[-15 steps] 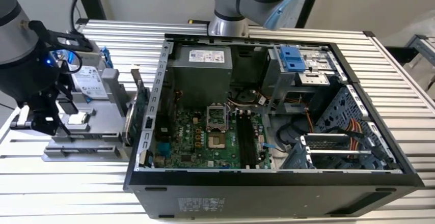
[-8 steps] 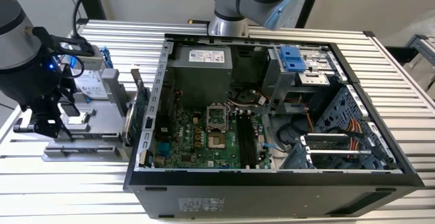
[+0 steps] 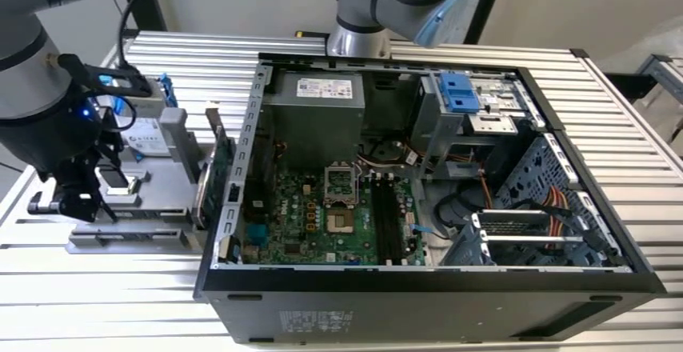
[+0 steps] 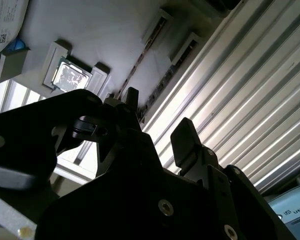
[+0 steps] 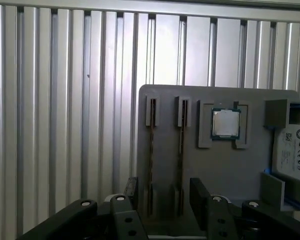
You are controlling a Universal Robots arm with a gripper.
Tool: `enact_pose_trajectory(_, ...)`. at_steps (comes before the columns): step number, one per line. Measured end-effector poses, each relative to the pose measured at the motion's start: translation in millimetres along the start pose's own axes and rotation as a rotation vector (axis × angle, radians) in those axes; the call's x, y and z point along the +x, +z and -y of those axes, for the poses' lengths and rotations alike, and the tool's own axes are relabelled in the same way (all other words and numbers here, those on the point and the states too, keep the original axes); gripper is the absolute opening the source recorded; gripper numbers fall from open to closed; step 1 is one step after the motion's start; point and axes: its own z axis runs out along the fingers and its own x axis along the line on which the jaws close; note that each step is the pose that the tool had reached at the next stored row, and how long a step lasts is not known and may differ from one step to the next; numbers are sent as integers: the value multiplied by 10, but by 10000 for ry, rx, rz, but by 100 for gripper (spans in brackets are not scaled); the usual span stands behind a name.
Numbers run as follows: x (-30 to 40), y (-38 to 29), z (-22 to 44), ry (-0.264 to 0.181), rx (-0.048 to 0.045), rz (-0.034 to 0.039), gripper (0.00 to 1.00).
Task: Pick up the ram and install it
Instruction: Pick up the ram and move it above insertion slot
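Slatted alu table (image 3: pixel 107 312) is carrying the whole setup. Open PC case (image 3: pixel 427 308) is lying on its side at centre of the exterior view, w/ mobo (image 3: pixel 309 224) facing up and long black slots (image 3: pixel 386 224) running along it. Arm (image 3: pixel 32 88) is reaching down at the exterior view's left, outside the case. Grey tray (image 3: pixel 139 240) (image 5: pixel 220 175) is sitting on the table just beside the case, under the arm. Drive (image 3: pixel 144 140) (image 5: pixel 292 150) in a blue frame is sitting at one end of the tray. Green card (image 3: pixel 221 176) is standing on edge between the tray and the case wall. CPU (image 5: pixel 225 123) (image 4: pixel 67 77) is lying flat in a tray recess, between the drive and two narrow tray grooves. Ram (image 5: pixel 151 150) (image 4: pixel 140 60) is standing on edge in one groove, well apart from the mobo slots; it is showing edge-on, so colour cannot be told. Second stick (image 5: pixel 181 150) is standing in the next groove, parallel and near. Gripper (image 3: pixel 75 206) (image 5: pixel 165 190) (image 4: pixel 157 117) is hanging over the groove end of the tray, released: fingers (image 5: pixel 200 192) are spread wide w/ nothing between the pads. In the first wrist view both sticks are lining up inside the finger gap; contact w/ tray or sticks cannot be told.
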Motion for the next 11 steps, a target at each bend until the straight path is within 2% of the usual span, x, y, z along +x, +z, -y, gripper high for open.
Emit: enact_pose_trajectory(11,25,135,2,1,-1,-4,100)
